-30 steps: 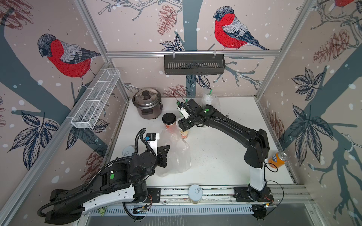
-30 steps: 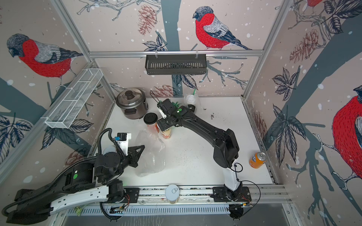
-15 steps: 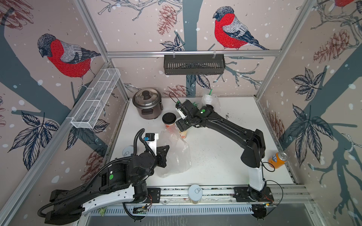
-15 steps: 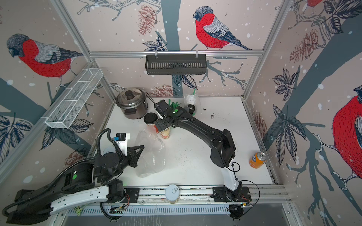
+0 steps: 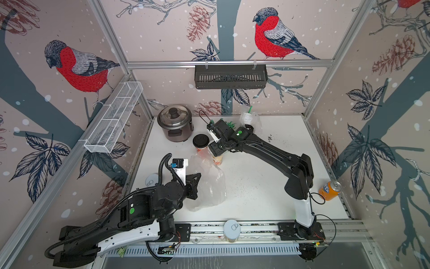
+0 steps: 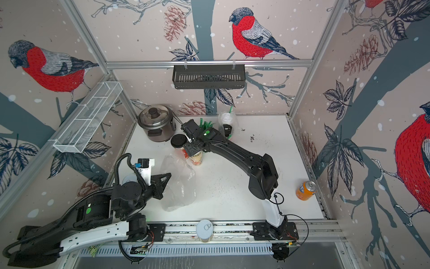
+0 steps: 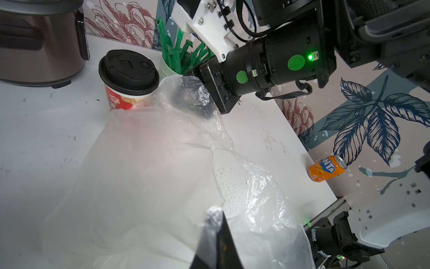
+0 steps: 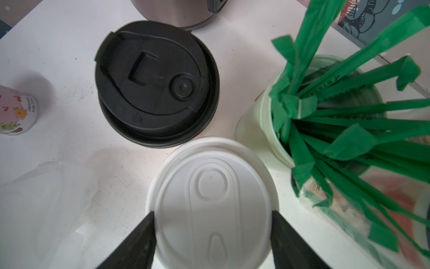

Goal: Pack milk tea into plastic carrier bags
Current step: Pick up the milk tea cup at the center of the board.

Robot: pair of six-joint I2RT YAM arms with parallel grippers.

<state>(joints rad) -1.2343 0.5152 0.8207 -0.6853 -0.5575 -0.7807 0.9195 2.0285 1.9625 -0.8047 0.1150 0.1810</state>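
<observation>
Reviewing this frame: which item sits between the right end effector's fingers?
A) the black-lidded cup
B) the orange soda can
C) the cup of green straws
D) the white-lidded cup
D: in the right wrist view the white-lidded cup lies between the right end effector's two black fingers, while the black-lidded cup stands outside them.
</observation>
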